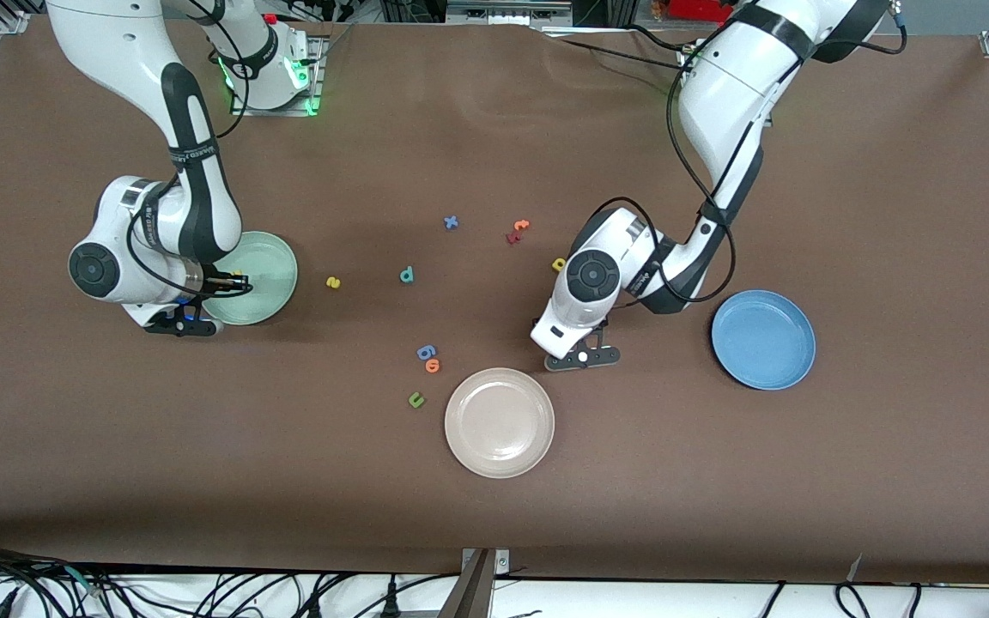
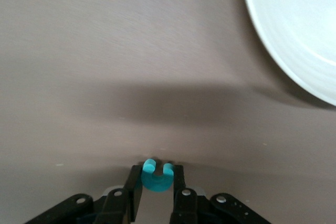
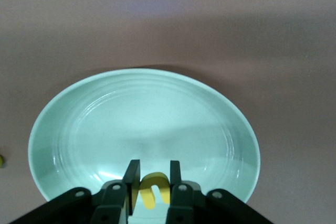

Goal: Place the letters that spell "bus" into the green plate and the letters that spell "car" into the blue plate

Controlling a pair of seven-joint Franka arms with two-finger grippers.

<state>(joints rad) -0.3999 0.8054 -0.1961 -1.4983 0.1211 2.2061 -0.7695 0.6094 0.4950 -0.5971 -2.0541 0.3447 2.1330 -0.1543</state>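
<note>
My right gripper (image 1: 233,283) (image 3: 153,169) hangs low over the green plate (image 1: 276,266) (image 3: 105,124), shut on the yellow u (image 3: 152,187) (image 1: 237,275). My left gripper (image 1: 582,356) (image 2: 157,169) is down at the table next to the beige plate's rim, shut on the teal c (image 2: 156,179), which the hand hides in the front view. The yellow s (image 1: 333,281) and teal b (image 1: 407,275) lie on the table between the green plate and the table's middle. The yellow a (image 1: 558,264) lies close by the left arm's wrist. The blue plate (image 1: 765,339) holds nothing.
A beige plate (image 1: 499,421) (image 2: 299,30) sits nearest the front camera. Beside it lie a blue g-shaped letter (image 1: 426,352), an orange letter (image 1: 433,366) and a green u (image 1: 415,399). A blue x (image 1: 451,222) and red and orange letters (image 1: 516,232) lie farther back.
</note>
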